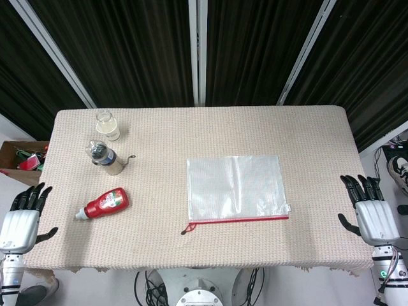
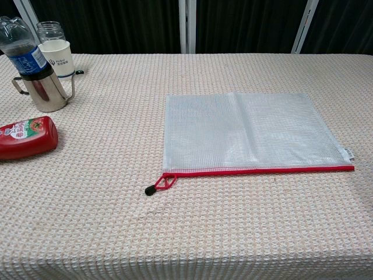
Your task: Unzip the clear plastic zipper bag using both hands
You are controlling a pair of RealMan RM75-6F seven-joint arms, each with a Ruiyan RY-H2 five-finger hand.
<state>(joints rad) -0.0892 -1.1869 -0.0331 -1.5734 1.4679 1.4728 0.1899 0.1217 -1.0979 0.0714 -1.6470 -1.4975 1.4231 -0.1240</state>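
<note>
Bag lies flat mid-desk, red zipper along its near edge, pull at the left end. Bottle, cup holding a water bottle, and jar sit well left, clear of it. Left hand and right hand flank the desk, fingers spread, holding nothing. Chest view shows neither hand.

Two robot hands, silver and black

The left hand and the right hand each have a silver-grey metal back plate and black fingers; below them are white wrist sections with black rings, and the right wrist carries thin cables.
</note>
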